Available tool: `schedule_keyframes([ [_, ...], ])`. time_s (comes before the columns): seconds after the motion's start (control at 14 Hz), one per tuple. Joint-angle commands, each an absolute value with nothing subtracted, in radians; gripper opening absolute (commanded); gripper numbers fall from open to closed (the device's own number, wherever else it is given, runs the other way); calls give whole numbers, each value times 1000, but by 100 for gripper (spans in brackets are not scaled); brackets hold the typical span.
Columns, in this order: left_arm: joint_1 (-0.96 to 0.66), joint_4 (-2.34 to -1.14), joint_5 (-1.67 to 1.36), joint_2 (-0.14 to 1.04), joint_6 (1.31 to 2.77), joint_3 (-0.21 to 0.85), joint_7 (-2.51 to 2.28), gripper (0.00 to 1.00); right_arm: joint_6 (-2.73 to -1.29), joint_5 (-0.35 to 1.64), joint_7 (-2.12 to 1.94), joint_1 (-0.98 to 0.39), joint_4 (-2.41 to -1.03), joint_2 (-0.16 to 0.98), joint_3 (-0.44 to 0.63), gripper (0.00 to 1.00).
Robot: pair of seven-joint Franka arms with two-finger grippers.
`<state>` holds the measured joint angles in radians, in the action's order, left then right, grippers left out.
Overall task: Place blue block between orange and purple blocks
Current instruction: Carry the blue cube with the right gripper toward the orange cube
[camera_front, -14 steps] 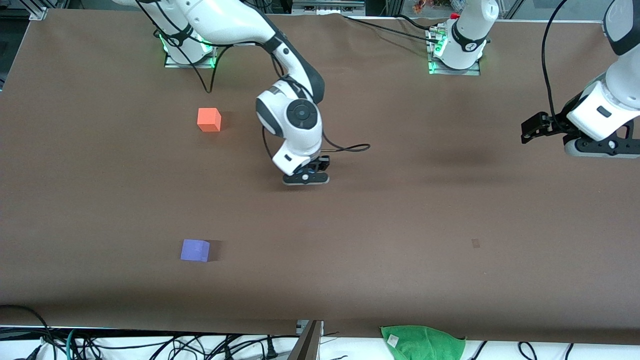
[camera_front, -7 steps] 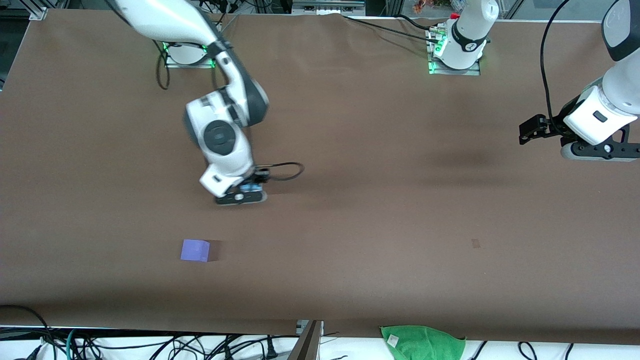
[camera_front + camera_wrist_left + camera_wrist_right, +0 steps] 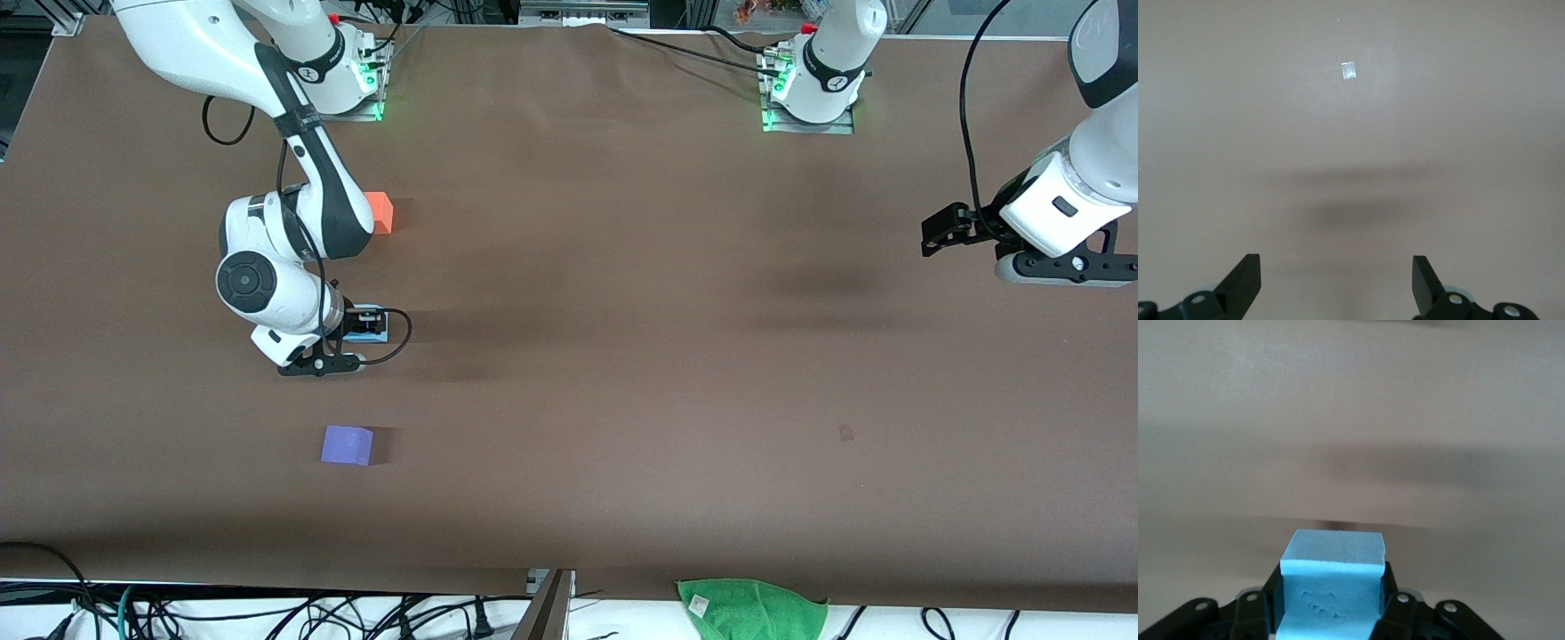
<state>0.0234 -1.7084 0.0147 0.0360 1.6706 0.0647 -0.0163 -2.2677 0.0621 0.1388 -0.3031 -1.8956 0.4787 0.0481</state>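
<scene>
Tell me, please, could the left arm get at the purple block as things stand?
Probably not easily: the left claw hangs open over the table's other end, while the purple block lies by the right claw, which holds the blue block.

A brown desk carries 2 cubes toward the right arm's end. The orange block sits nearer the robot bases, partly hidden by the right arm. The purple block lies nearer the front camera, well apart from the orange one. A small pale mark shows toward the left arm's end. A green cloth lies at the desk's near edge.
</scene>
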Motion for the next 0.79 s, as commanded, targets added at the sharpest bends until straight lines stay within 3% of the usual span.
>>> schedule_keyframes([
  [0.0, 25, -1680, 6, 48, 1649, 67, -21, 100, -2364, 83, 115, -305, -1989, 437, 40, 55],
  [0.71, 25, -1680, 5, 48, 1647, 67, -21, 100, -2414, 83, 41, -302, -2009, 453, 80, 55],
])
